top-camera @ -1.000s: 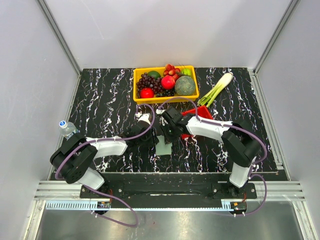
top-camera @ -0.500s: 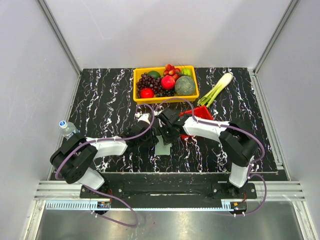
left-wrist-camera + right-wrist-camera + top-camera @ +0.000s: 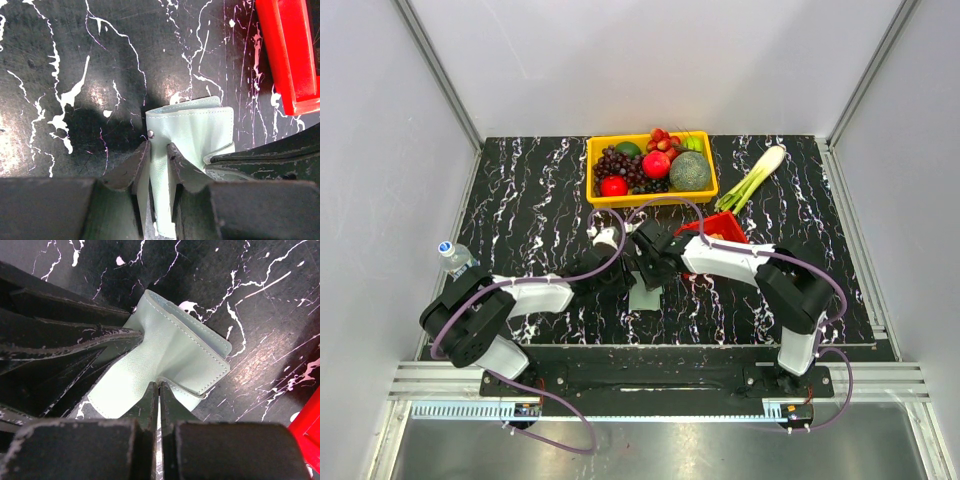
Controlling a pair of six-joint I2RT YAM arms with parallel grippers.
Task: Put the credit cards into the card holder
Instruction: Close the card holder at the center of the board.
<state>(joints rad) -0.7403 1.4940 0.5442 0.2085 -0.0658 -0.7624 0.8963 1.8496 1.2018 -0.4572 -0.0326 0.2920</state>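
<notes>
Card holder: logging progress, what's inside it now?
No card shows in the card holder, only pale folded flaps. Its pockets are covered by the folds and by the left gripper and right gripper pinching it.

Centre frame: pale mint-green soft stitched card holder (image 3: 190, 125). Background: black marble-pattern tabletop (image 3: 75, 50), white veins. Upper right: glossy red plastic basket (image 3: 287, 50).

A black, white-veined table (image 3: 520, 200) is seen, with a yellow crate (image 3: 593, 165) of fruit set at its far edge and a leek (image 3: 752, 178) laid to the right of the crate. A red basket (image 3: 725, 226) is placed near the middle, a bottle (image 3: 454, 256) at the left edge, and the pale card holder (image 3: 645, 296) seems to rest near the front.
</notes>
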